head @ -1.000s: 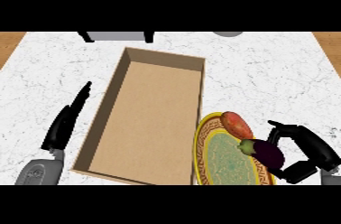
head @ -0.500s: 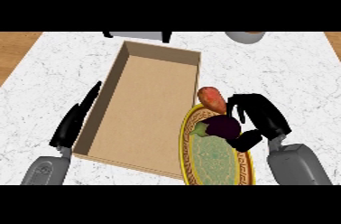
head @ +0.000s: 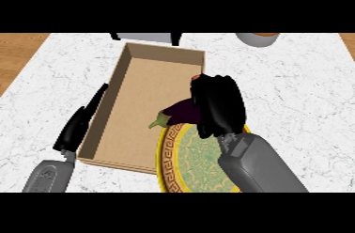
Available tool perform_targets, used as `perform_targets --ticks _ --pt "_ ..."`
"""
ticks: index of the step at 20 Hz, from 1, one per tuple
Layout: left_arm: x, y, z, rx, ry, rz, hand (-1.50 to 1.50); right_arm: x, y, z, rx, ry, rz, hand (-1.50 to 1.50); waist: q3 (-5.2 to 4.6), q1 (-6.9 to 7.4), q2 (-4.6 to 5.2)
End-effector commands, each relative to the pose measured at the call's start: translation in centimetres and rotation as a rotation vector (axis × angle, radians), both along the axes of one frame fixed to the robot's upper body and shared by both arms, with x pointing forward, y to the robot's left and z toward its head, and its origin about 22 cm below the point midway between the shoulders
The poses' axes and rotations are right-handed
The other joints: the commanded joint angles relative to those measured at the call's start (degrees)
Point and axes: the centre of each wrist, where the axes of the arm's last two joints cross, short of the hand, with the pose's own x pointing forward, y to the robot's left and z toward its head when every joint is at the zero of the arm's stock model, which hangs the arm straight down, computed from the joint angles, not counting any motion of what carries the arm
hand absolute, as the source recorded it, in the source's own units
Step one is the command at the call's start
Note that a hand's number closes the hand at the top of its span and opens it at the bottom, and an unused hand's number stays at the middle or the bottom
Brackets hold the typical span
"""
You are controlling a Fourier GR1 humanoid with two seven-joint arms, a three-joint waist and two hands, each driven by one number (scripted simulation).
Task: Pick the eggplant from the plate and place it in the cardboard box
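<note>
Purple eggplant [head: 181, 111] is clasped in right hand [head: 218, 105], over cardboard box [head: 119, 81] edge for release; left hand [head: 78, 126] rests straight-fingered alongside.

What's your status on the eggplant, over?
Right hand shut on eggplant, fingers curled over it. Eggplant at the plate's far rim, stem end over the cardboard box edge. Left hand open beside the box. Nothing blocking.

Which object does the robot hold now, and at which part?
The right hand holds the eggplant by its thick purple end; the green stem end sticks out. The left hand holds nothing.
</note>
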Motion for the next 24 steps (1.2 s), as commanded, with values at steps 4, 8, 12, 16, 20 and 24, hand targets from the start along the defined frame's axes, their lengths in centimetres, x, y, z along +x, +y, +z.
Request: perform_targets --ticks 4,8,12,16,20,24 --pt "0.2 -0.7 -0.3 -0.011 0.007 -0.014 0.00 -2.2 6.3 4.6 -0.106 -0.218 -0.267 1.50 0.57 -0.68 0.30" --pt "0.7 -0.3 0.3 -0.015 -0.016 -0.003 0.00 -2.9 8.1 6.3 -0.126 -0.267 -0.400 1.50 0.71 -0.54 0.68" --pt "0.8 0.0 0.3 -0.016 -0.017 0.003 0.00 -2.9 8.9 8.5 -0.079 -0.303 -0.474 1.50 0.79 -0.86 0.91" --pt "0.7 -0.1 -0.1 -0.019 -0.017 0.017 0.00 -2.3 9.3 9.6 -0.093 -0.283 -0.544 1.50 0.86 -2.25 1.02" --pt "1.2 -0.3 0.5 -0.020 -0.025 0.032 0.00 -1.1 9.4 9.7 -0.100 -0.225 -0.572 1.50 0.97 -2.59 1.29" --pt "0.2 1.0 -0.7 -0.009 -0.025 0.053 0.00 -0.2 9.0 7.6 -0.139 -0.151 -0.592 1.50 1.01 -3.69 1.63"
